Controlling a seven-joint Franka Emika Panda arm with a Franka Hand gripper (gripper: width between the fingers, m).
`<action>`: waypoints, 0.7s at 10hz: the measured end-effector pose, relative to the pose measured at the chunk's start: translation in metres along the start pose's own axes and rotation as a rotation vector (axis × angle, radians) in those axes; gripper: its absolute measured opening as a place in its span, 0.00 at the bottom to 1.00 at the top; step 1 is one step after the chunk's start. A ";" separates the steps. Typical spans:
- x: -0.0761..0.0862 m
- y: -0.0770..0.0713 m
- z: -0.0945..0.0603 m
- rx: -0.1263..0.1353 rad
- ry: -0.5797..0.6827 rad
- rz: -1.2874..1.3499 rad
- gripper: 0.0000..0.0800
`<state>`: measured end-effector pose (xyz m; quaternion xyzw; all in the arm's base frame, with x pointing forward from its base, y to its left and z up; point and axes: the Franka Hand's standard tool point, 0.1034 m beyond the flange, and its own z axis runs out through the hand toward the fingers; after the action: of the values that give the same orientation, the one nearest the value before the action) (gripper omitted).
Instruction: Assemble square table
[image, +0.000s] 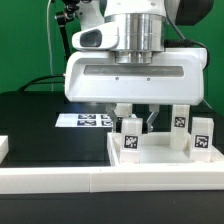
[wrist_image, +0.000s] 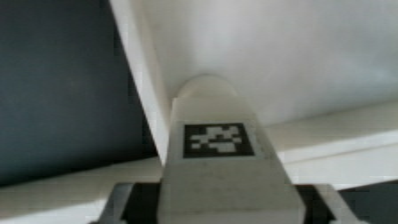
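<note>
On the exterior view's left lies the marker board (image: 85, 120), flat on the black table (image: 30, 125). Next comes the gripper (image: 139, 122), low over the tabletop (image: 160, 158). It is closed on a leg (image: 130, 136), and the wrist view shows that leg (wrist_image: 217, 140) pinched between the fingers. The leg stands up, its long side going up and down, tag facing the camera. Two more legs (image: 180, 123) stand to the right on the tabletop, by the wall (image: 60, 182). The held leg could tip or slip if the grip is loose. It could also bump the next leg, which is very near.
</note>
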<state>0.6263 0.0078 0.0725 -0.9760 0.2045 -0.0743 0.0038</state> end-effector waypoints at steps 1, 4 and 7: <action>0.000 0.001 0.000 0.000 0.005 0.133 0.36; 0.001 0.003 -0.001 -0.003 0.004 0.426 0.36; -0.003 0.003 -0.001 -0.010 0.000 0.772 0.36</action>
<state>0.6225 0.0066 0.0726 -0.8273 0.5571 -0.0665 0.0269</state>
